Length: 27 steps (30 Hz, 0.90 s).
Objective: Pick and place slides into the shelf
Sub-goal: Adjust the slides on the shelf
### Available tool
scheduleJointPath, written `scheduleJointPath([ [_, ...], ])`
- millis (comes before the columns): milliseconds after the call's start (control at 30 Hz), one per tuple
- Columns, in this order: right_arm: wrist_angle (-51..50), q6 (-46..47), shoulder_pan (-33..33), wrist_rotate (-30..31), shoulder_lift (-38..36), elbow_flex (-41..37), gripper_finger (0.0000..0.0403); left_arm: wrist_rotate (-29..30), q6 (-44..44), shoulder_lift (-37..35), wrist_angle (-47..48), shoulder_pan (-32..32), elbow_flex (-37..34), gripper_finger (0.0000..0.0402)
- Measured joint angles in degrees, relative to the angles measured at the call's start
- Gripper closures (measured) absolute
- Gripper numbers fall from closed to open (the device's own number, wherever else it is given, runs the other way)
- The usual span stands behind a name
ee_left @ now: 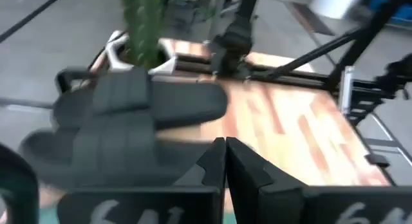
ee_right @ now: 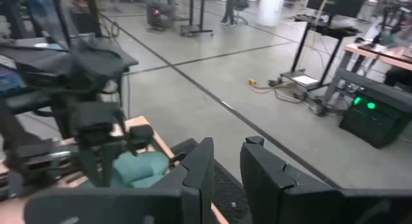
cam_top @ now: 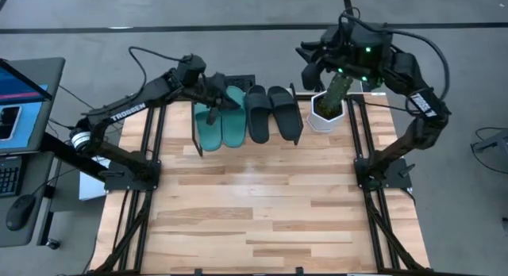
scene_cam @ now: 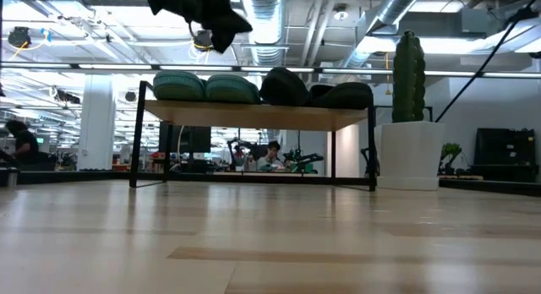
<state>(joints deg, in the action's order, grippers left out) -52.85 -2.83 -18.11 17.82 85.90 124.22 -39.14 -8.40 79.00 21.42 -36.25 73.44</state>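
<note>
— Where have the slides ended up?

— All four sit on top of the shelf [cam_top: 246, 145], side by side in a row. The teal-green pair [cam_top: 223, 117] takes the end nearer the left arm, the black pair [cam_top: 272, 112] the end nearer the potted cactus [cam_top: 332, 98]. From table height you see them as four rounded humps along the shelf's wood board, heels toward us.

— And the left gripper [cam_top: 213, 96]?

— It hangs just above the teal-green pair, over the far edge of the shelf. Its fingers [ee_left: 219, 161] are pressed together with nothing between them — clenched on air. Its own camera looks across the black pair toward the cactus.

— The right one?

— The right gripper [cam_top: 317, 62] is up in the air past the cactus end of the shelf, well clear of the slides. There's a narrow gap between its fingers [ee_right: 199, 166], and nothing in that gap.

— What stands beside the shelf?

— Only the cactus in its white pot, just off the black-pair end. Beyond the shelf, through its black frame, a person [scene_cam: 271, 155] sits at a desk far back in the room.
</note>
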Motion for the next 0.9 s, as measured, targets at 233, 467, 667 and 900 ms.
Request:
scheduleJointPath([
  [233, -1.8, -0.1, 1.9, 0.2, -0.5, 0.0, 0.0335, 9.5, 0.0, 1.5, 0.4, -1.3, -0.8, 0.0401],
  [467, -2.0, -0.1, 1.9, 0.2, -0.3, 0.0, 0.0335, 13.1, -2.1, 6.9, 6.2, 0.9, 3.9, 0.0401],
  [667, -2.7, -0.1, 1.9, 0.2, -0.3, 0.0, 0.0335, 17.5, -3.3, 11.0, 12.0, 1.4, 8.9, 0.0401],
  [900, -4.1, -0.2, 1.9, 0.2, -0.3, 0.0, 0.0335, 20.0, -4.9, 14.0, 15.6, 1.7, 12.2, 0.0401],
])
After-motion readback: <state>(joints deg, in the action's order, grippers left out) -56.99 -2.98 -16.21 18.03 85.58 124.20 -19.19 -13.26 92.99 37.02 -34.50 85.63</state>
